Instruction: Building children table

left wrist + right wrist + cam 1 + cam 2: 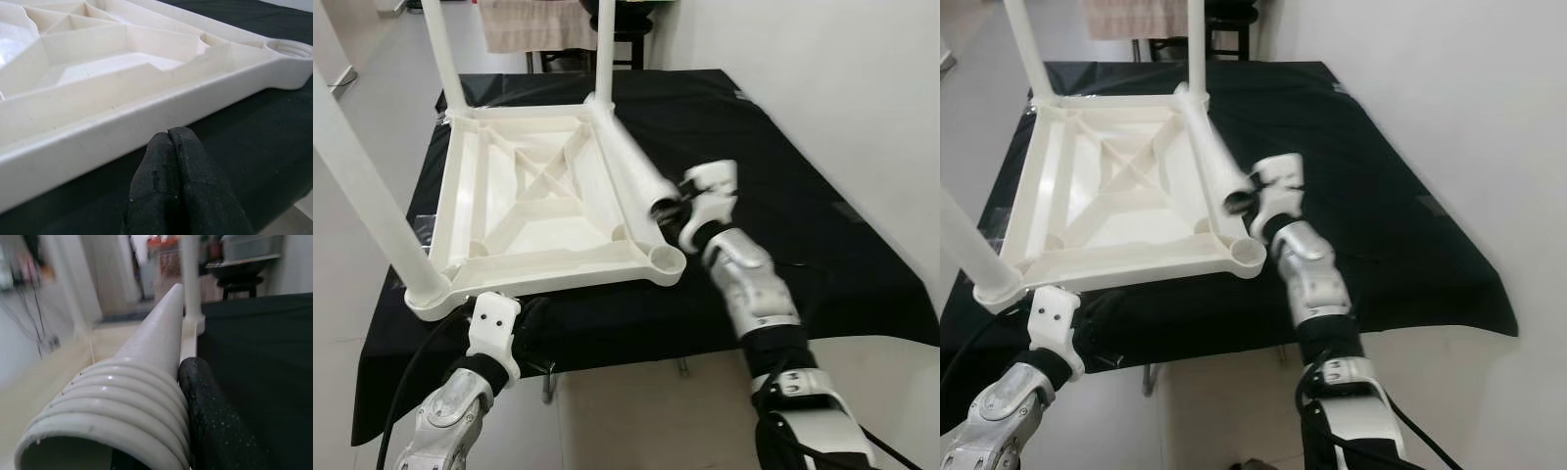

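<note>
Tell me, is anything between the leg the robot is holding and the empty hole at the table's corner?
Nothing visible. The right gripper holds the loose leg by its threaded end, lying along the upturned table top. The empty corner socket sits open just beside it.

Upturned tabletop [533, 191] fills left half of black table [783, 196]. Three upright legs [367, 196] block corners. Loose leg [631, 166] lies along right edge. Near-right socket [664, 259] unobstructed. Right half of cloth open; wall [862, 88] close beyond.

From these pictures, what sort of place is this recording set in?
Probably a plain indoor room set up for assembly: a black-draped table against a bare white wall, holding an upturned white plastic tabletop, with a pale tiled floor.
</note>
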`<state>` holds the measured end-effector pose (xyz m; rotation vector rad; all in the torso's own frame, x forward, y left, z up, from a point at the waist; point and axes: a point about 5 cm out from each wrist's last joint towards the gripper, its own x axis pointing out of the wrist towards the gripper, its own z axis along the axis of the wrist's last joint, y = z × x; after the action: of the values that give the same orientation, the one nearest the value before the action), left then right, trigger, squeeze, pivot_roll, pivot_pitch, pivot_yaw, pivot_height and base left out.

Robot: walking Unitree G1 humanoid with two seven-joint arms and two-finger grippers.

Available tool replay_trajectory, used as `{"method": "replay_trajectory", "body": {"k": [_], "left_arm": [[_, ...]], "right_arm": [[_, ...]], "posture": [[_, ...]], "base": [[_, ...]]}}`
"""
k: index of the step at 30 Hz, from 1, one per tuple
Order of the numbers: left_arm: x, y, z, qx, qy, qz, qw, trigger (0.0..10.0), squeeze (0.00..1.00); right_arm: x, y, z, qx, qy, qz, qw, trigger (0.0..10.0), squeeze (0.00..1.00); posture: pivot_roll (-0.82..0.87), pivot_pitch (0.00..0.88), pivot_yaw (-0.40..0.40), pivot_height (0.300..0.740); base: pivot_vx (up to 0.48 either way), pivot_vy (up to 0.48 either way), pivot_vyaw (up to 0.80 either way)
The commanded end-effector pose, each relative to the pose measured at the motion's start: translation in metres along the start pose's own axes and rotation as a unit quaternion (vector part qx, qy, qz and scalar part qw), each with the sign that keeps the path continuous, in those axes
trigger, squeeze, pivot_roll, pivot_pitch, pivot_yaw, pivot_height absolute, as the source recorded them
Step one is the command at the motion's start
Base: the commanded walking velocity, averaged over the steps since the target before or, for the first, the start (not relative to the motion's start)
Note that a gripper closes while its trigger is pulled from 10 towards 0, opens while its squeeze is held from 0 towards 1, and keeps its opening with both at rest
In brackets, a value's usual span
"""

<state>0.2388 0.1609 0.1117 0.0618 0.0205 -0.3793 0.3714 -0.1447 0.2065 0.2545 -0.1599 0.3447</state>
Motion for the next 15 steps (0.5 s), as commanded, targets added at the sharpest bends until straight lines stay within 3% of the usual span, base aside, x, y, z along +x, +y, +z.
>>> {"method": "replay_trajectory", "body": {"k": [1,5,6,7,8,9,11,12,13,14,15], "left_arm": [[0.002,0.001,0.0,-0.005,0.005,-0.008,1.0,10.0,0.0],[0.008,-0.002,0.007,-0.019,-0.013,-0.02,1.0,10.0,0.0],[0.009,-0.003,0.011,-0.03,-0.021,-0.025,0.999,10.0,0.0],[0.012,-0.005,0.017,-0.045,-0.034,-0.033,0.998,10.0,0.0],[0.012,-0.005,0.017,-0.045,-0.034,-0.033,0.998,10.0,0.0],[0.02,-0.009,0.034,-0.076,-0.07,-0.053,0.993,10.0,0.0],[0.027,-0.01,0.046,-0.09,-0.092,-0.069,0.989,10.0,0.0],[0.032,-0.011,0.054,-0.109,-0.107,-0.076,0.985,10.0,0.0],[0.032,-0.011,0.054,-0.109,-0.107,-0.076,0.985,10.0,0.0],[0.034,-0.012,0.059,-0.122,-0.117,-0.081,0.982,10.0,0.0],[0.034,-0.012,0.059,-0.122,-0.117,-0.081,0.982,10.0,0.0]], "right_arm": [[-0.003,-0.009,0.013,0.054,-0.035,-0.008,0.998,0.0,0.0],[-0.007,-0.013,0.017,0.092,-0.057,-0.005,0.994,0.2,0.0],[-0.009,-0.013,0.02,0.11,-0.073,0.003,0.991,3.0,0.0],[-0.011,-0.011,0.023,0.135,-0.085,0.022,0.987,10.0,0.0],[-0.011,-0.011,0.023,0.135,-0.085,0.022,0.987,10.0,0.0],[-0.017,-0.006,0.033,0.195,-0.124,0.081,0.97,10.0,0.0],[-0.023,-0.004,0.042,0.242,-0.154,0.126,0.95,10.0,0.0],[-0.028,-0.006,0.049,0.278,-0.18,0.151,0.931,10.0,0.0],[-0.028,-0.006,0.049,0.278,-0.18,0.151,0.931,10.0,0.0],[-0.032,-0.007,0.055,0.301,-0.198,0.167,0.918,10.0,0.0],[-0.032,-0.007,0.055,0.301,-0.198,0.167,0.918,10.0,0.0]], "posture": [[0.02,0.055,-0.067,0.74],[0.01,0.051,-0.064,0.74],[0.01,0.049,-0.064,0.74],[0.02,0.044,-0.069,0.74],[0.02,0.044,-0.069,0.74],[0.02,0.04,-0.07,0.74],[0.02,0.033,-0.069,0.74],[0.02,0.03,-0.067,0.74],[0.02,0.03,-0.067,0.74],[0.02,0.028,-0.065,0.74],[0.02,0.028,-0.065,0.74]], "base": [[0.0,0.0,0.0],[0.0,0.0,0.0],[0.0,0.0,0.0],[0.0,0.0,0.0],[0.0,0.0,0.0],[0.0,0.0,0.0],[0.0,0.0,0.0],[0.0,0.0,0.0],[0.0,0.0,0.0],[0.0,0.0,0.0],[0.0,0.0,0.0]]}}
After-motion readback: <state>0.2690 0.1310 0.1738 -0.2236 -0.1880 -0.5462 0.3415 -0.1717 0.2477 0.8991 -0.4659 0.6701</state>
